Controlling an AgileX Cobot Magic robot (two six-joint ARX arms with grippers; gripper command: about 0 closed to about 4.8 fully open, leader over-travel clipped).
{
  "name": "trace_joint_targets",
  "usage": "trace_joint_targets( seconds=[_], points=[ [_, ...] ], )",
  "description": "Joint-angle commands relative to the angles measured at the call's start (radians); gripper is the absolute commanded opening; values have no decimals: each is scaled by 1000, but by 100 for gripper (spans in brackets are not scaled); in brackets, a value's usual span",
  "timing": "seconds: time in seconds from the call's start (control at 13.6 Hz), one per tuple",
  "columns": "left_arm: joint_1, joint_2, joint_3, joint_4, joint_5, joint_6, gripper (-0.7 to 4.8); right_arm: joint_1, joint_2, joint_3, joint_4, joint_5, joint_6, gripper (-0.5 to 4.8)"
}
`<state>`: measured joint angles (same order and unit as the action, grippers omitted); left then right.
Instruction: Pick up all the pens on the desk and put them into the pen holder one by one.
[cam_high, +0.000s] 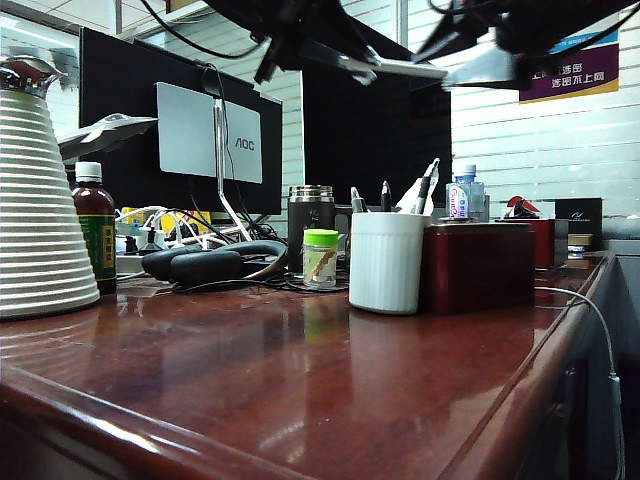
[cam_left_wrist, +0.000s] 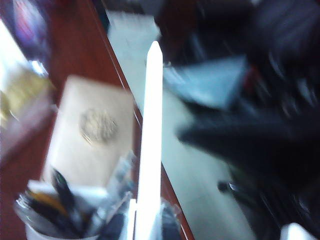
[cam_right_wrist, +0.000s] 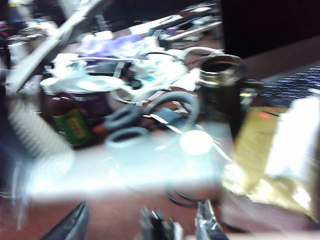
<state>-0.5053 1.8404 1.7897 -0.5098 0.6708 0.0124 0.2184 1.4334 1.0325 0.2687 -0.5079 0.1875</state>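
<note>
A: Where is our left hand?

B: Clamped on the plain white pen, which is high above the pen holder, already bristling with other pens. The dark red box lies just past the holder.

A: And our right hand?

B: High over the cluttered surface, nothing in it. The view is blurred, but the hand is partly open.
</note>
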Motion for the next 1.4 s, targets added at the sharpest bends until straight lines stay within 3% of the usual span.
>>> trace_joint_targets(
  seconds=[0.07,0.29,0.37,0.52,0.88,1.03,1.18,1.4],
  points=[
    [-30,-7,1,-12,1,16,-5,-65,23,44,47,-75,84,275],
    [-53,-7,1,66,-31,14,-5,-101,23,44,66,-123,188,275],
    [-57,-8,1,144,-37,12,-6,-153,23,44,126,-198,343,275],
    [-71,-7,1,305,-20,-28,-5,-214,23,44,268,-254,480,275],
    [-115,10,1,605,-113,-36,-5,-280,23,44,394,-318,544,274],
    [-139,39,1,790,-209,-160,-5,-282,19,44,511,-342,558,274],
    [-155,55,1,836,-213,-229,-5,-288,19,47,610,-348,568,274],
    [-190,74,0,816,-141,-302,-5,-296,23,62,596,-351,567,274]
  ],
)
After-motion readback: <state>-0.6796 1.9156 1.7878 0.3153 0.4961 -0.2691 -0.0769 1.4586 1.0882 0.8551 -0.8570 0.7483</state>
